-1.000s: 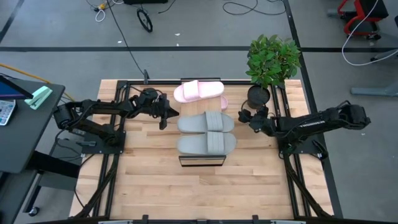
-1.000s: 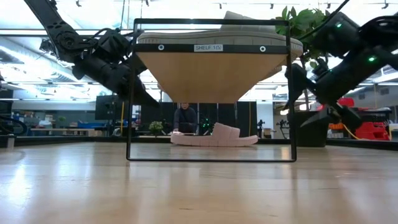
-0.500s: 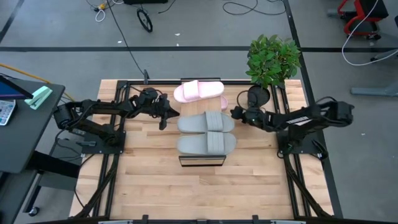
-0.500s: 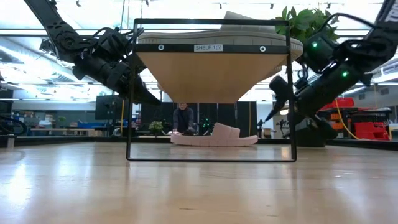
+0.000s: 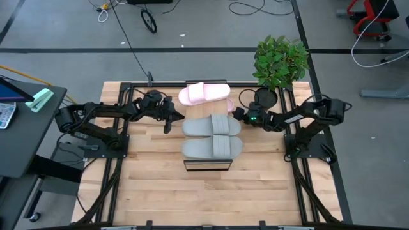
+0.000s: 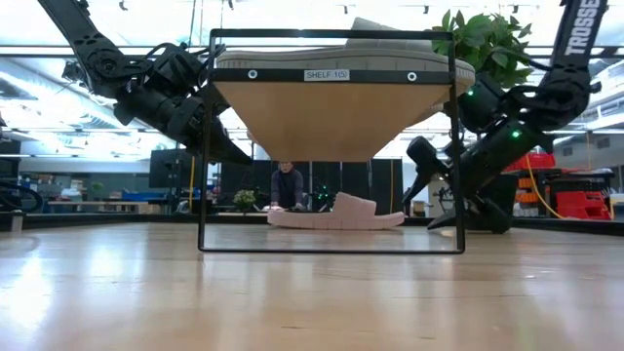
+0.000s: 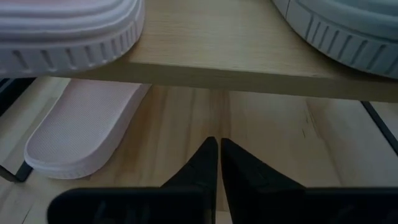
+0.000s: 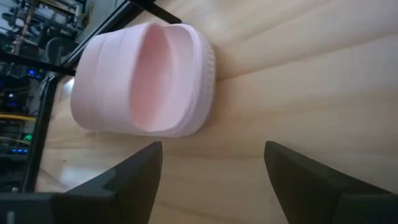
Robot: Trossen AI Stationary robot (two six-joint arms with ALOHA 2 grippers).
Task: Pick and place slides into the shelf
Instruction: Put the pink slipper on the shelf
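Note:
The shelf (image 5: 207, 164) stands mid-table with two grey slides (image 5: 212, 126) (image 5: 212, 147) and one pink slide (image 5: 203, 93) resting sole-down on its plank. The other pink slide (image 8: 143, 81) lies sole-down on the tabletop under the shelf's far end, peeking out at its right side (image 5: 228, 105) and also seen in the low view (image 6: 336, 214). My right gripper (image 5: 236, 114) is open, just right of that slide, its fingers pointing at the toe end without touching it. My left gripper (image 5: 169, 122) is shut and hovers left of the shelf (image 7: 217, 163).
A potted plant (image 5: 280, 61) stands in a dark pot (image 5: 265, 97) at the table's far right corner, close behind my right arm. The shelf's dark metal frame (image 6: 456, 146) leaves the way open between my right gripper and the space under the plank. Bare wood tabletop (image 5: 211, 198) lies toward the near edge.
My right arm has reached toward the table's left and come down, bringing its open gripper from beside the plant pot to the shelf's right side, close to the pink slide on the table. The slides and the shelf have stayed where they were.

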